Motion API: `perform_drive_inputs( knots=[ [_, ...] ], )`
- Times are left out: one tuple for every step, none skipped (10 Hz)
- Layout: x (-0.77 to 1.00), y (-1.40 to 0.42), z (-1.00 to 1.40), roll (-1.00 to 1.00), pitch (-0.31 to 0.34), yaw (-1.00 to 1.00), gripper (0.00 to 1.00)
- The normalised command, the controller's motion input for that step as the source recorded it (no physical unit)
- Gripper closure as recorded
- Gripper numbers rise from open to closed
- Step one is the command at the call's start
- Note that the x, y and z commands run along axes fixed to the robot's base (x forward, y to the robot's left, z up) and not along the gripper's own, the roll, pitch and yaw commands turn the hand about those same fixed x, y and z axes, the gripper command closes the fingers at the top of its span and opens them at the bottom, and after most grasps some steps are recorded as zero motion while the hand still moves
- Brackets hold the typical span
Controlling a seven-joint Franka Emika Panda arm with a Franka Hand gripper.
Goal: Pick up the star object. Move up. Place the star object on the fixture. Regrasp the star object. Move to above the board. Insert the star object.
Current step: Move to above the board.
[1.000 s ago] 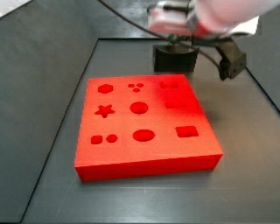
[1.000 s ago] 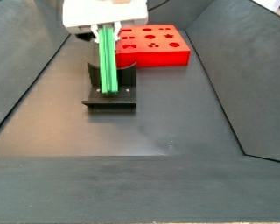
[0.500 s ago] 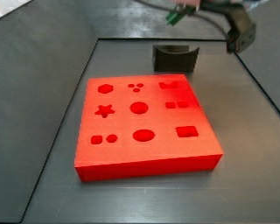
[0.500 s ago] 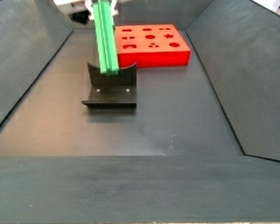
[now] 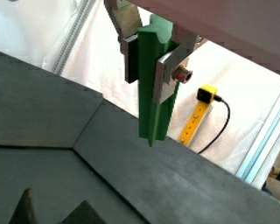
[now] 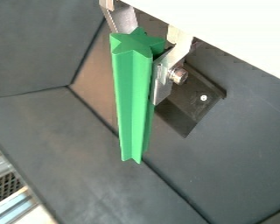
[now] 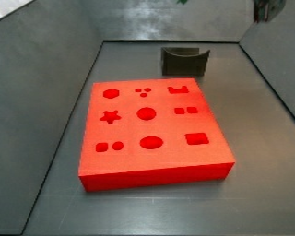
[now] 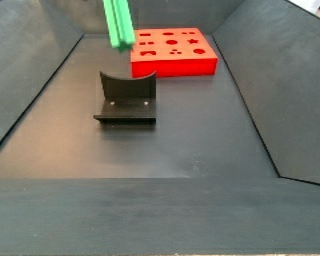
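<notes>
In both wrist views your gripper (image 5: 154, 57) is clamping the star object (image 6: 130, 96) tight — it's climbing well clear of the fixture (image 8: 127, 98) it was just over, so you're heading for the board (image 7: 150, 124) next.

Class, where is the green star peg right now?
The green star peg is clamped in the gripper, hanging tilted in the air above the fixture, clear of the red board.

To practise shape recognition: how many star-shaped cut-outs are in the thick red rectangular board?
1. The star-shaped cut-out sits in the thick red rectangular board's middle row, beside a large round hole; none seems hidden. The gripper, high above the floor, grips the bright green star-section peg.
</notes>
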Motion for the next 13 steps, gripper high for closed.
perform_drive_inputs(
  knots=[
    [0.04, 0.05, 1.00, -0.03, -0.058, 0.09, 1.00],
    [0.04, 0.04, 1.00, -0.03, -0.050, 0.06, 1.00],
    [0.04, 0.03, 1.00, -0.03, -0.019, 0.01, 1.00],
    [0.04, 0.03, 1.00, -0.03, -0.005, 0.00, 1.00],
    [0.04, 0.02, 1.00, -0.03, 0.034, -0.02, 1.00],
    [0.04, 0.01, 1.00, -0.03, 0.053, -0.02, 1.00],
    [0.03, 0.00, 0.80, -0.03, 0.092, -0.01, 1.00],
    [0.03, -0.01, 0.57, -0.04, 0.126, 0.00, 1.00],
    [0.03, -0.01, 0.41, -0.04, 0.145, 0.02, 1.00],
    [0.04, -0.02, 0.30, -0.04, 0.157, 0.03, 1.00],
    [-0.62, -1.00, -0.02, -1.00, -0.107, 0.00, 1.00],
    [-0.63, -1.00, -0.02, -1.00, -0.120, 0.01, 1.00],
    [-0.66, -1.00, -0.02, -1.00, -0.141, 0.00, 1.00]
  ],
)
